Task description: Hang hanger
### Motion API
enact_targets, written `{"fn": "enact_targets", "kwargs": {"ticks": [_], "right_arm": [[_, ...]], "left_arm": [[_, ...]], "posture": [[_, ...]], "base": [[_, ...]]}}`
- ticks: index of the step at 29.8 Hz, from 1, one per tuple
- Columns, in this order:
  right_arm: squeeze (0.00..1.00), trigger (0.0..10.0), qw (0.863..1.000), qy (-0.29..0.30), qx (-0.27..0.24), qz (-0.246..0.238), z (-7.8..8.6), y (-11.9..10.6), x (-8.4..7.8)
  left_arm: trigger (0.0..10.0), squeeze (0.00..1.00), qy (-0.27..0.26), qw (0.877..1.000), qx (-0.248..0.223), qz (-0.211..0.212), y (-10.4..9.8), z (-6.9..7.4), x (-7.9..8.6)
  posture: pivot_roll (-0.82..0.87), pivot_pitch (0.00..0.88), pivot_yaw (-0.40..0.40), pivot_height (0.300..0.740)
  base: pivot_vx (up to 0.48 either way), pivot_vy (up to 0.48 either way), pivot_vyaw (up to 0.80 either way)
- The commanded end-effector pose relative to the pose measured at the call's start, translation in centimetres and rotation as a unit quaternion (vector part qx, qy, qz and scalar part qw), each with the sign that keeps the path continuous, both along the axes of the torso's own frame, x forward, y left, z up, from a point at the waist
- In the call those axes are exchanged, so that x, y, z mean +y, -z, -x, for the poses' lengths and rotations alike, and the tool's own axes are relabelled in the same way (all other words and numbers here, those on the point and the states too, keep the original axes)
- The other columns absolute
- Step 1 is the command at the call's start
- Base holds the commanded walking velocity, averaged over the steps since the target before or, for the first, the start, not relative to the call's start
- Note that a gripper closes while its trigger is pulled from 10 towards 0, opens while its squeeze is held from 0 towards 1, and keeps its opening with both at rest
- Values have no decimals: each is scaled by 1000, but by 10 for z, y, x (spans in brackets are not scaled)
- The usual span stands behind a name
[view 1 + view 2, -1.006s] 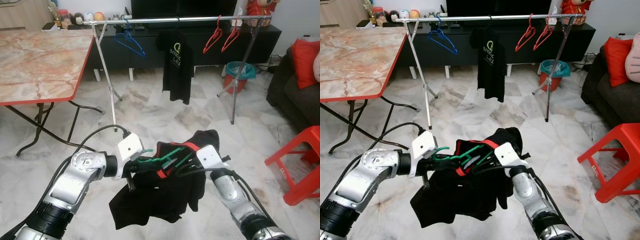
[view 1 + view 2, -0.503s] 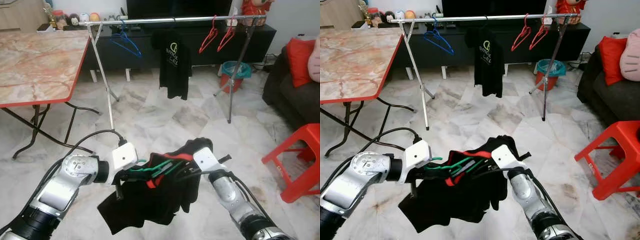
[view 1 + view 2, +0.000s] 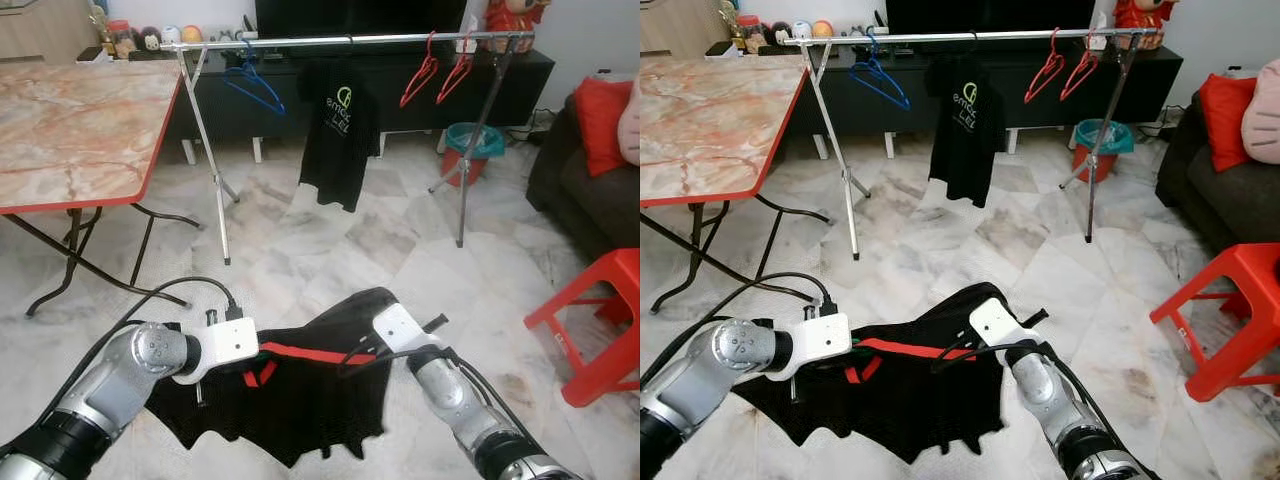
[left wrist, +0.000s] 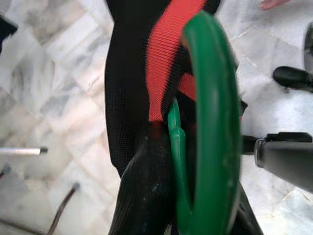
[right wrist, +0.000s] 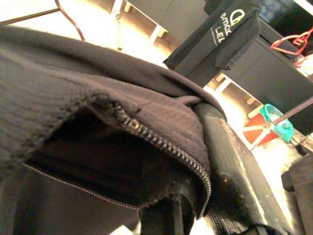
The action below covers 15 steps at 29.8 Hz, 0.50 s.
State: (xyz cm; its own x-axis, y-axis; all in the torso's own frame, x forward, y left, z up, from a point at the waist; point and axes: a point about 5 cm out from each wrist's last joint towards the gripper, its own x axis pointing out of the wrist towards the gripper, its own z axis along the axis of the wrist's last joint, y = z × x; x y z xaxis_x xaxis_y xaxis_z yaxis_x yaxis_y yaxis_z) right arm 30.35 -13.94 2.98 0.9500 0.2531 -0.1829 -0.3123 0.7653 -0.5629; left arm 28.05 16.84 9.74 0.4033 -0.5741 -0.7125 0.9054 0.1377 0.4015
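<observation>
The green hanger sits inside the black garment, which is spread low in front of me between my two arms, above the marble floor; a red band runs along its top edge. My left end effector is at 9 o'clock of the garment and clamps the hanger together with the red-trimmed fabric. My right end effector is at 3 o'clock of the garment and grips a fold of the cloth beside its zipper. At 12 o'clock, well apart, stands the clothes rail, carrying a blue hanger, a hung black T-shirt and two red hangers. A marble-topped bench stands at 10 o'clock, and a red stool at 3 o'clock.
</observation>
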Motion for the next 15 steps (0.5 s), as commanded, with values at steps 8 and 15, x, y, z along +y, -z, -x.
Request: {"fn": "enact_targets", "kwargs": {"ticks": [8,15], "right_arm": [[0,0,1000,0,9,0,-3,-2,-3],[0,0,1000,3,21,-1,-3,1,-4]], "left_arm": [[10000,0,62,990,53,114,-33,21,15],[10000,0,43,981,51,184,-55,19,31]], "posture": [[25,0,-11,740],[35,0,-15,740]], "base": [[0,0,0],[0,0,0]]}}
